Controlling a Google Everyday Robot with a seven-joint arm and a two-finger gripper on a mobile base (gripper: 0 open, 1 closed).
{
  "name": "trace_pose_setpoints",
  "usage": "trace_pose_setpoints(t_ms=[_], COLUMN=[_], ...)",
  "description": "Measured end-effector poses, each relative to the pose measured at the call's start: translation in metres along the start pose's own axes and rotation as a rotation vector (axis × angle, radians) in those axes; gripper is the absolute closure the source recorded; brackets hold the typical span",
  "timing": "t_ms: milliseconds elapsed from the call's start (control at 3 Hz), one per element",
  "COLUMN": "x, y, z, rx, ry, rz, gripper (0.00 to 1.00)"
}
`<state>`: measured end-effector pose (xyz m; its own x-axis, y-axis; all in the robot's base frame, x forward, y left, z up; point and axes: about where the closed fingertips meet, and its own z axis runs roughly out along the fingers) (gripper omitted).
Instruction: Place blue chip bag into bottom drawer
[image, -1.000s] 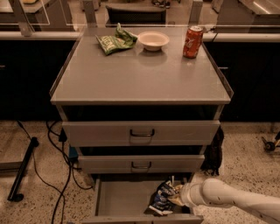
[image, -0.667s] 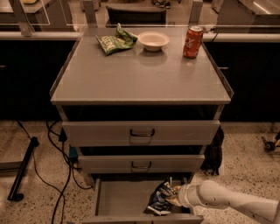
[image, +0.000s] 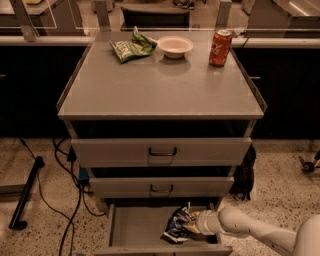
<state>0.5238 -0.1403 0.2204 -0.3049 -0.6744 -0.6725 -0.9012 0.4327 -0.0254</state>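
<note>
Our hand grips the shiny blue chip bag by its edge inside the grey bottom drawer. We judge it light and crushable.

The blue chip bag lay in the bottom drawer, right of middle, the gripper at its right edge.

We are seeing the grey cabinet top carrying three things along its far edge: a crumpled green chip bag at left, a white bowl just beside it, and a red soda can standing upright at right. Below, the gripper is sitting inside the bottom drawer, seemingly touching the blue chip bag.
</note>
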Motion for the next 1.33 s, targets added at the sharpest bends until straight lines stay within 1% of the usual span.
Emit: trace_pose_setpoints(t_ms=[333, 667, 1000, 1333], x=[0.004, 0.006, 0.001, -0.005], y=[-0.006, -0.01, -0.011, -0.008], z=[0.024, 0.049, 0.075, 0.093], rx=[-0.014, -0.039, -0.074, -0.101], ry=[-0.011, -0.014, -0.027, -0.043], rz=[0.0, -0.004, -0.021, -0.044], gripper=[1.0, 1.0, 1.0, 1.0])
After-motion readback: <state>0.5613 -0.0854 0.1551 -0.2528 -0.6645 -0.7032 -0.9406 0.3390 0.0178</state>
